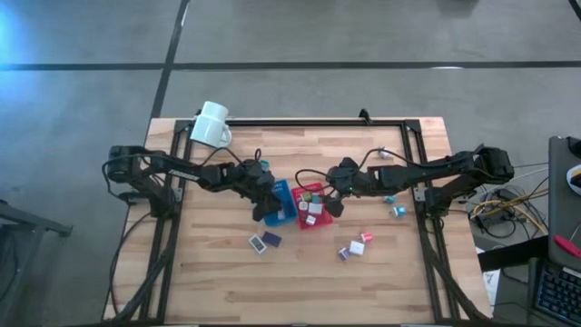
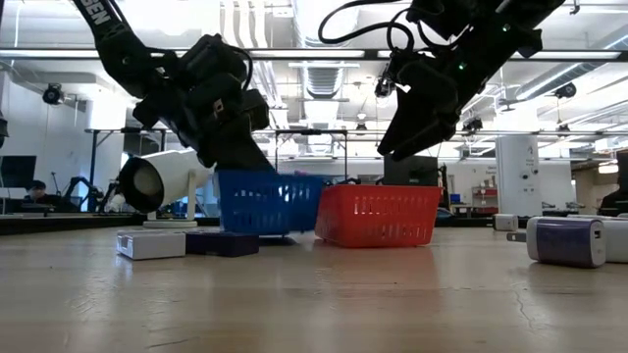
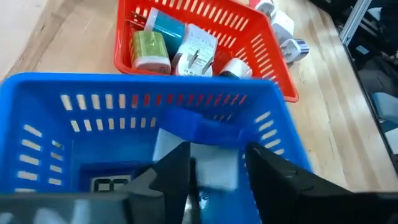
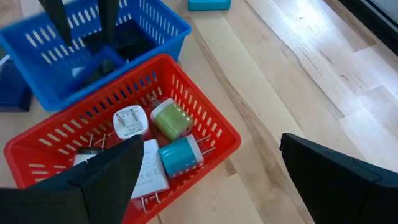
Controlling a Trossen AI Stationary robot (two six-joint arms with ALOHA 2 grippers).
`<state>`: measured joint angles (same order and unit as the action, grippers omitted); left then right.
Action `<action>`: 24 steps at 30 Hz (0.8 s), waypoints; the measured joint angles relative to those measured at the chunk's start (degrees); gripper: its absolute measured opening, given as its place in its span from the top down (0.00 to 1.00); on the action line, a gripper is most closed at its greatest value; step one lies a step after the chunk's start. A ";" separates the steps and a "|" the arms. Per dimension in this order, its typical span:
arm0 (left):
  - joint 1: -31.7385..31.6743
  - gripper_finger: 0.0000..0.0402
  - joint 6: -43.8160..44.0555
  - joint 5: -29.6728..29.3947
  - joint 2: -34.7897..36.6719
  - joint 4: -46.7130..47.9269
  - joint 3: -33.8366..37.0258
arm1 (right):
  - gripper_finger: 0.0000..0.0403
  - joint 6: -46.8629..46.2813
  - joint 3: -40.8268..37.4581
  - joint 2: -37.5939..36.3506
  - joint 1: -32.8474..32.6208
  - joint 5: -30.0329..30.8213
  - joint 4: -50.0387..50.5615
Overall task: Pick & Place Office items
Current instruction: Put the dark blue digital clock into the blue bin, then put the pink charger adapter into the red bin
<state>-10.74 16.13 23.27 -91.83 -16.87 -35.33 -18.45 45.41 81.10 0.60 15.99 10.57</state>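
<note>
My left gripper [image 1: 266, 207] reaches down into the blue basket [image 3: 37, 99], open. A pale flat piece [image 3: 214, 167] sits between its fingers, and a blue piece [image 3: 199, 124] lies just beyond. My right gripper [image 4: 224, 186] hovers wide open above the red basket [image 4: 205, 127] with nothing between its fingers. The red basket holds a green item [image 4: 171, 119], a teal one [image 4: 181, 155] and white ones [image 4: 129, 121]. More office items lie loose on the table: a white one [image 1: 258, 243] and a dark blue one [image 1: 271, 239] near the blue basket, and several others [image 1: 357, 247] to the right. My left gripper comes slanting down from the table's left into the blue basket, with the pale piece [image 3: 224, 177] between its fingers. A gap shows beside one finger [image 3: 267, 174]. I cannot tell whether the other finger touches the piece.
A white mug [image 1: 211, 125] lies at the table's far left. The two baskets stand side by side at the middle of the table. Small items [image 1: 397, 211] lie under my right arm. Bare wood stretches along the near edge [image 1: 300, 295].
</note>
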 joint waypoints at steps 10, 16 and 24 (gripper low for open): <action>0.00 0.52 0.54 0.70 4.54 1.26 -0.27 | 0.07 0.02 0.00 0.00 0.00 0.00 0.00; -0.07 0.52 -1.37 -0.56 14.22 11.05 -2.40 | 0.07 0.22 -0.14 0.00 0.00 0.02 -0.02; 0.41 0.52 -3.33 -8.23 29.01 23.99 -0.98 | 0.07 0.16 -1.43 0.00 0.00 -4.32 -0.49</action>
<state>-10.33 12.80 15.03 -62.82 7.11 -36.31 -18.29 43.97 81.10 0.60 11.67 10.08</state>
